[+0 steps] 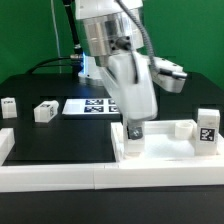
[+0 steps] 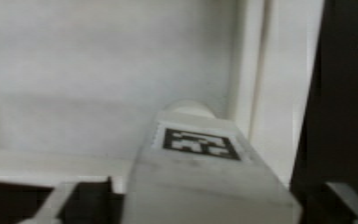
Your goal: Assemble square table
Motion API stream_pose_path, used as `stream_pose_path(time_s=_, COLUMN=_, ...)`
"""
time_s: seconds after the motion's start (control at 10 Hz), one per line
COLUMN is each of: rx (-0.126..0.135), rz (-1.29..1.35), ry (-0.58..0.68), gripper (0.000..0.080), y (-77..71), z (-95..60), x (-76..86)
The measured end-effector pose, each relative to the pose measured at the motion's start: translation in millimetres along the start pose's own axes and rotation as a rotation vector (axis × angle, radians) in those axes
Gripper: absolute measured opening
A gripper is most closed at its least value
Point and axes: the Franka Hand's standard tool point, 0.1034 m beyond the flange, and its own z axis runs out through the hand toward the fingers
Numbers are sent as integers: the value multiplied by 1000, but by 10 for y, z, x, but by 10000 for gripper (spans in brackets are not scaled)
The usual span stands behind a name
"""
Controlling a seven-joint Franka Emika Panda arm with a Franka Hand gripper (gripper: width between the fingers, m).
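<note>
Tabletop: the white square tabletop (image 1: 165,148) lies flat in the lower middle of the exterior frame, its near edge against the long white border wall (image 1: 60,178). In the wrist view its pale surface (image 2: 87,90) and raised rim (image 2: 265,60) fill most of the picture.
Leg at the corner: one short white leg (image 1: 134,143) stands upright at the tabletop's corner on the exterior view's left. The wrist view shows its tagged end (image 2: 202,142) just beside the rim.
Gripper: the gripper (image 1: 135,128) points straight down over this leg. In the wrist view (image 2: 211,200) a dark finger (image 2: 87,200) shows on either side of the leg. I cannot tell whether they press on it or stand slightly off it.
Other legs: one (image 1: 8,108) at the far left edge and one (image 1: 45,112) near it, both on the black table (image 1: 40,140). A third (image 1: 207,128) stands upright at the middle right, on the tabletop's near right corner.
Marker board: the marker board (image 1: 92,105) lies flat left of centre, behind the arm, well apart from the tabletop.
</note>
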Motion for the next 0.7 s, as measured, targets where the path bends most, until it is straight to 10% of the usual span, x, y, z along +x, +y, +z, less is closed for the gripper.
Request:
stream_pose_path(time_s=0.2, rx=-8, rz=-367, ry=50, gripper=637, y=1, z=-20, x=-17)
stream_pose_path(time_s=0.7, rx=-10, rz=-995, ry=140, gripper=649, y=11, z=-76, x=-84)
